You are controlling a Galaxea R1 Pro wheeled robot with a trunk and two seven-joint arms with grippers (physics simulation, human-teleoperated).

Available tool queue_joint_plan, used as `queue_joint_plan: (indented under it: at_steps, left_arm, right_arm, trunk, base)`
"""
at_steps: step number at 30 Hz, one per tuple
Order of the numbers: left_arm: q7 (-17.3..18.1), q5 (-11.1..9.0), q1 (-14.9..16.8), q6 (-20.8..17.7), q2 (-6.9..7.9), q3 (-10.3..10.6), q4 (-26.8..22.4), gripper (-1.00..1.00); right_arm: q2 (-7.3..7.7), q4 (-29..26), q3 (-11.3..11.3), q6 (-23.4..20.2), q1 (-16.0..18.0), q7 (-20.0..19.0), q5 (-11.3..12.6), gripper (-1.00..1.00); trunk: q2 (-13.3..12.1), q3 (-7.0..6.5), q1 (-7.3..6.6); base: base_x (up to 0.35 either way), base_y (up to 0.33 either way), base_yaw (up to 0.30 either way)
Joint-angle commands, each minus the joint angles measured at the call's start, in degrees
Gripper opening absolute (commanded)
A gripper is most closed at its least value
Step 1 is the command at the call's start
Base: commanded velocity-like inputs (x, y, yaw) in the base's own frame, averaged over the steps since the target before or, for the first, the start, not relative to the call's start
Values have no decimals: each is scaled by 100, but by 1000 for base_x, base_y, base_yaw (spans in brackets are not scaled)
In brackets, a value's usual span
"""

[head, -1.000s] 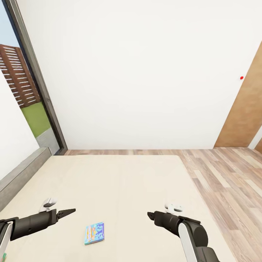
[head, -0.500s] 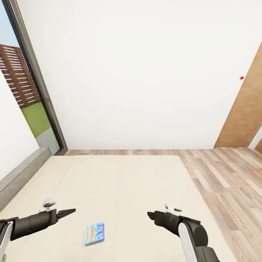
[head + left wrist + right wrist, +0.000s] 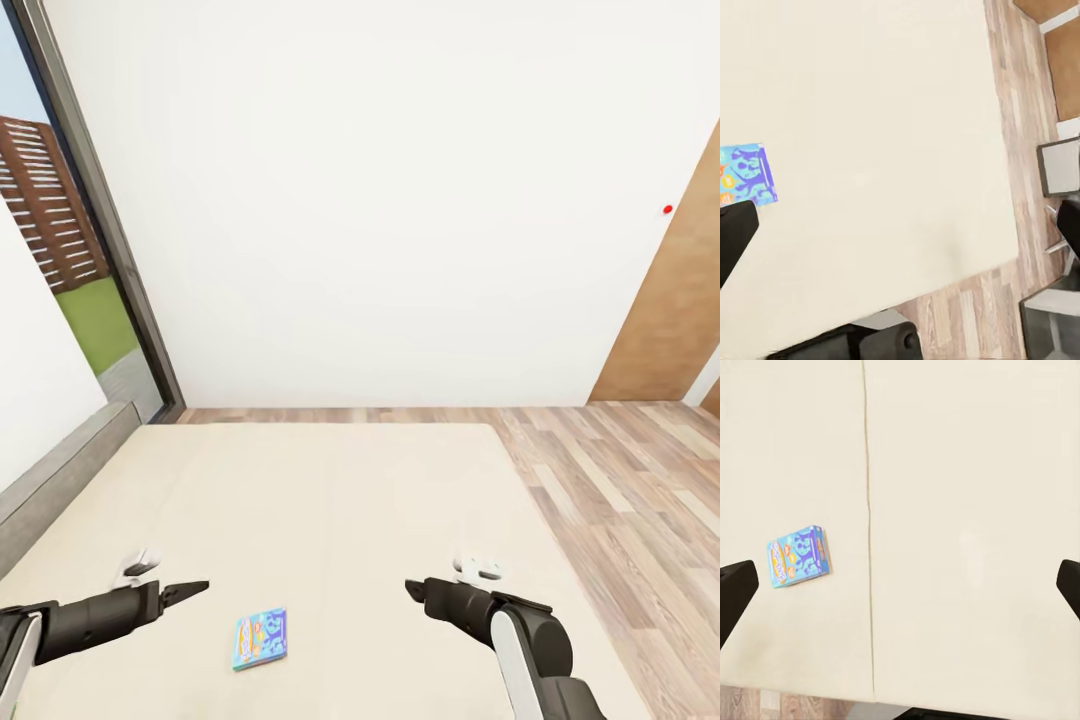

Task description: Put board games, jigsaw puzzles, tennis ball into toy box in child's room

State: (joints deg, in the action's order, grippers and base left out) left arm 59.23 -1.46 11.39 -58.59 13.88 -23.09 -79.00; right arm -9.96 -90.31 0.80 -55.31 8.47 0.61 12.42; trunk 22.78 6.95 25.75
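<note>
- presently, bed (image 3: 330,500): cream mattress, grey frame edge along its left side, wood-plank floor (image 3: 620,480) to its right.
- blue board game (image 3: 260,639): one flat cartoon-printed box, lying on the bed near its front edge, between the two arms and nearer the left one.
- left gripper (image 3: 188,588): above the mattress, apart from the box; finger spread cannot be told.
- right gripper (image 3: 412,590): above the mattress, fingers set wide, holding nothing.
- wooden door (image 3: 675,300) and red wall button (image 3: 667,210): far right.

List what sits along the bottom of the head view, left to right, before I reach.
Left pincer → blue board game lying flat on the bed → right pincer → wood-plank floor.
</note>
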Motion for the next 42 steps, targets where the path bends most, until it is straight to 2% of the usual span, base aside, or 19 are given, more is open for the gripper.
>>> queue_joint_plan:
  at_steps: [1,2,5,6,8,9,11,12,13,14,17,18,19,22,23,29,30,35,42]
  left_arm:
    - [-83,1,14,-52,2,-4,63,100]
    - [-187,21,33,-51,4,-3,129,100]
    - [-699,65,346,-54,4,-3,462,100]
    - [-963,77,634,-60,3,-3,709,100]
    - [-1198,88,962,-62,4,-2,1039,100]
    - [-1395,98,1306,-58,6,3,1444,100]
    - [-1564,115,1660,-50,12,14,1906,100]
    - [-1726,146,2027,-41,20,27,2394,100]
    - [-1806,168,2213,-30,25,33,2641,100]
    - [-1964,231,2580,20,32,48,3107,100]
    - [-2204,364,3072,183,32,66,3711,100]
    - [-2362,463,3341,327,23,73,4032,100]
    - [-2440,514,3454,402,15,76,4166,100]
    - [-2671,645,3703,589,-15,81,4464,100]
    - [-2842,703,3808,681,-53,82,4587,100]
    - [-3538,773,3945,963,-273,85,4763,100]
    - [-3784,781,3962,1081,-347,85,4814,100]
    - [-4283,794,3985,1504,-462,86,5140,100]
    - [-4455,796,3992,1973,-499,90,5378,100]
  right_arm:
    - [-4,-7,10,-28,5,3,24,100]
    - [-4,-10,12,-31,5,1,24,100]
    - [-4,-17,23,-37,5,-4,24,100]
    - [-4,-19,47,-42,5,-6,24,100]
    - [-4,-20,84,-45,5,-8,24,100]
    - [-4,-20,128,-48,5,-13,24,100]
    - [-4,-21,181,-54,5,-21,24,100]
    - [-2,-21,244,-59,5,-65,25,100]
    - [1,-21,287,-64,5,-104,32,100]
    - [9,-21,398,-75,5,-243,53,100]
    - [48,-21,626,-89,-1,-640,119,100]
    - [100,-22,805,-92,-10,-1039,190,100]
    - [133,-22,893,-91,-16,-1274,229,100]
    - [248,-22,1126,-76,-36,-2069,329,100]
    - [327,-22,1235,-65,-48,-2606,368,100]
    - [505,-22,1393,-40,-70,-3890,419,100]
    - [536,-22,1413,-40,-75,-4184,425,100]
    - [570,-22,1438,-44,-81,-4723,434,100]
    - [580,-22,1433,-49,-82,-5169,436,100]
  trunk:
    - [13,22,3]
    - [13,31,3]
    - [13,58,3]
    - [13,68,3]
    - [13,86,3]
    - [13,96,3]
    - [13,114,3]
    - [13,124,3]
    - [13,133,3]
    - [13,142,3]
    - [13,171,3]
    - [13,180,3]
    - [13,189,3]
    - [13,217,3]
    - [13,227,3]
    - [13,283,3]
    - [13,292,3]
    - [13,339,3]
    - [13,405,3]
  base:
    - [0,0,0]
    - [0,0,0]
    - [0,0,0]
    - [0,0,0]
    - [0,0,0]
    - [0,0,0]
    - [0,0,0]
    - [0,0,0]
    - [0,0,0]
    - [0,0,0]
    - [0,0,0]
    - [0,0,0]
    - [0,0,0]
    - [0,0,0]
    - [0,0,0]
    - [0,0,0]
    - [0,0,0]
    - [0,0,0]
    - [0,0,0]
